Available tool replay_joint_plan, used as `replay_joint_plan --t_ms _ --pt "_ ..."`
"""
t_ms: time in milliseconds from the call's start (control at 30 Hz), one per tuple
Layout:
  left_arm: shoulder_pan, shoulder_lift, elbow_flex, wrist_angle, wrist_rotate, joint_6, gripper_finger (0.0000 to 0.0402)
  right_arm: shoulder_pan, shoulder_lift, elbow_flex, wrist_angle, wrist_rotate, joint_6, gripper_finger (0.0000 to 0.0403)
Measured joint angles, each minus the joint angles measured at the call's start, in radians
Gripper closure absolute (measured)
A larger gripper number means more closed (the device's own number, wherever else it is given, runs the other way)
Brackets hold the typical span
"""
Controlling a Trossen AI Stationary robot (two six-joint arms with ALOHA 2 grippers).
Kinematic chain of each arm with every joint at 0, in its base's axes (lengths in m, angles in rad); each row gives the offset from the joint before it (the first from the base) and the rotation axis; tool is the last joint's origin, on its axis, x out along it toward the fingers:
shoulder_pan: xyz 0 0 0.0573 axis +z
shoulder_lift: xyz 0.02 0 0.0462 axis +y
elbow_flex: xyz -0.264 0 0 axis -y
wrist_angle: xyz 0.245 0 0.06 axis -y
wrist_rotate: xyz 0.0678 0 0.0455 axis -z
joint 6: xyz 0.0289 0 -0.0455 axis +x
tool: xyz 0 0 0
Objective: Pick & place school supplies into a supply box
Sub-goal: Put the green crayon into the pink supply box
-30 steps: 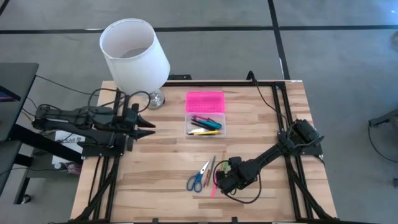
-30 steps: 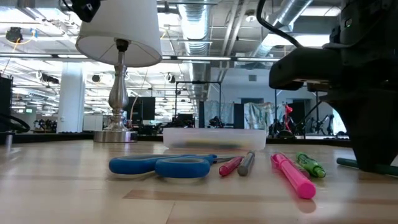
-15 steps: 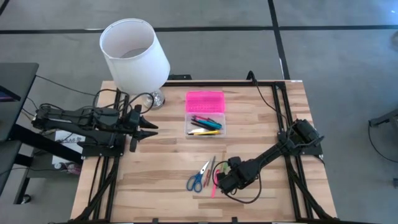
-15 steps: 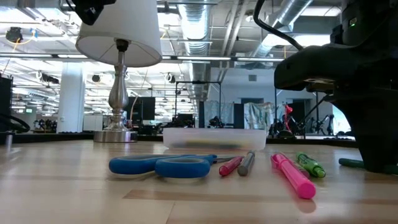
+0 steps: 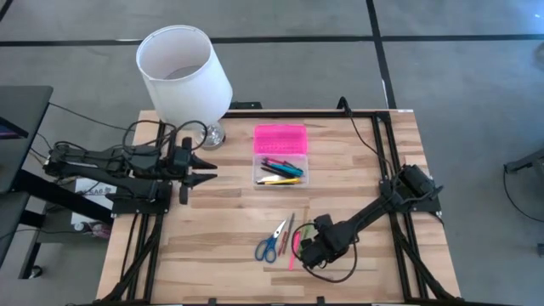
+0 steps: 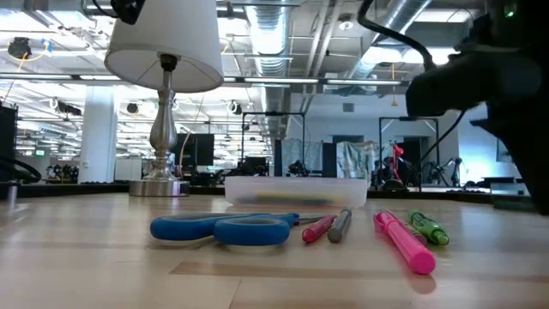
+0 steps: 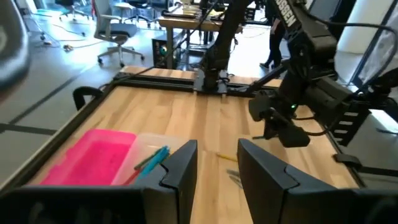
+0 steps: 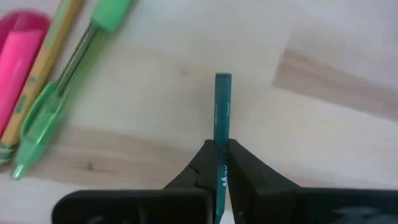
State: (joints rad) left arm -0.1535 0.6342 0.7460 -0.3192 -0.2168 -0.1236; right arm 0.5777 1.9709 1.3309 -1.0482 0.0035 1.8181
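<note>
While the right tool [image 5: 308,252] works at the lower middle of the high view beside the loose pens and scissors [image 5: 269,245], the supply box [image 5: 280,154] lies open at centre, pink lid folded back so pens can drop in; the left tool [image 5: 202,167] waits at left, fingers somewhat apart. From the low view, scissors, pink marker [image 6: 403,243] and green pen [image 6: 428,228] lie in front of the box. Seen from the left wrist, the box sits lower left. At the right wrist, fingers pinch a teal pencil [image 8: 222,118] above the table [image 8: 323,137]; its printing is unreadable.
</note>
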Motion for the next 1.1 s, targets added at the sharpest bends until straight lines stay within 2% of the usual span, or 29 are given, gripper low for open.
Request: replay_joint_plan --t_ms 267,467,600,767,933,1100 --pt "0.0 0.001 0.0 -0.004 -0.027 0.05 0.0294 -0.037 -0.033 0.108 -0.137 0.093 -0.162 0.0398" --pt "0.0 0.001 0.0 -0.012 -0.093 0.053 0.0294 -0.134 -0.092 0.153 -0.141 0.259 -0.359 0.0398" --pt "0.0 0.001 0.0 -0.013 -0.101 0.046 0.0294 -0.238 -0.112 0.153 -0.095 0.319 -0.579 0.0398" --pt "0.0 0.008 0.0 -0.013 -0.102 0.028 0.0294 -0.383 -0.106 0.153 0.039 0.317 -0.92 0.0398" --pt "0.0 0.032 0.0 -0.013 -0.103 -0.01 0.0294 -0.513 -0.102 0.153 0.128 0.314 -1.171 0.0398" --pt "0.0 0.09 0.0 -0.015 -0.103 -0.047 0.0294 -0.629 -0.102 0.153 0.14 0.306 -1.406 0.0397"
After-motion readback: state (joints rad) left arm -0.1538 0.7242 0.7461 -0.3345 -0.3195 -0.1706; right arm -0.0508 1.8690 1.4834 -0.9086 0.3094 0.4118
